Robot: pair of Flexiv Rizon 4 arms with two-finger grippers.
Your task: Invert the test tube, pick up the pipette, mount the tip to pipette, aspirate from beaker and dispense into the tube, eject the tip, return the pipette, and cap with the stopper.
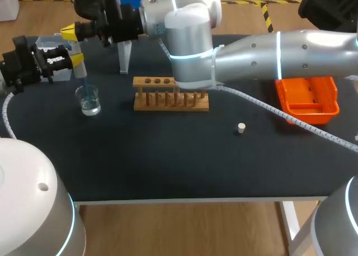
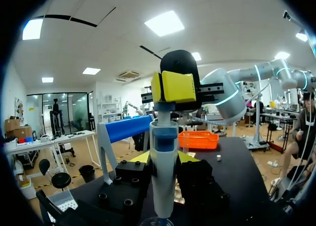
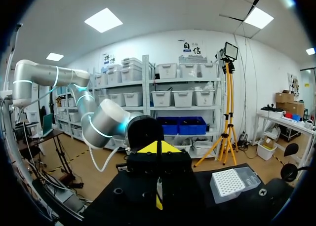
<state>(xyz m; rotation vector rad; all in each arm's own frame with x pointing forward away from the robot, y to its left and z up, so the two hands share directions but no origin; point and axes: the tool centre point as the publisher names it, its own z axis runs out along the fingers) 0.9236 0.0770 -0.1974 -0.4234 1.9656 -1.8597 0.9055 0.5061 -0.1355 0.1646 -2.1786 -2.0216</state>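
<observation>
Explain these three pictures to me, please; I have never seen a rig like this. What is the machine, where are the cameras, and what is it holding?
This is a robot with two arms working at a black table. One picture looks down from above and behind the robot. The two round ones come from a camera on each wrist. The left gripper holds a pipette upright, its tip dipped into a small beaker. The right arm reaches across, and the right gripper, fingers shut, sits right at the pipette's top. Also on the table are a wooden tube rack, a white stopper, an orange tray and a box of tips.
</observation>
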